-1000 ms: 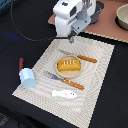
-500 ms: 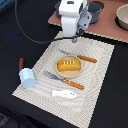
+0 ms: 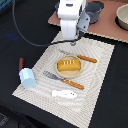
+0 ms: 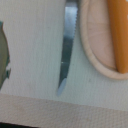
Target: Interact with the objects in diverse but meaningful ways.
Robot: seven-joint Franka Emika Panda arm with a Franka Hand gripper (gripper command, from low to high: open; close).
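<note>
A golden scored bread loaf (image 3: 68, 64) sits on a round wooden plate (image 3: 69, 72); a toy mallet with a pale blue head lies near the placemat's corner; a white speckled piece (image 3: 64, 94) lies flat nearby.

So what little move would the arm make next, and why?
Probably a short, straight descent. The arm hangs above the far end of the placemat, and the wrist view shows a serrated knife blade right below, beside the plate. The pincer itself isn't visible, so that's a guess.

Knife (image 4: 67, 47) just beside plate rim (image 4: 95, 55)
</note>
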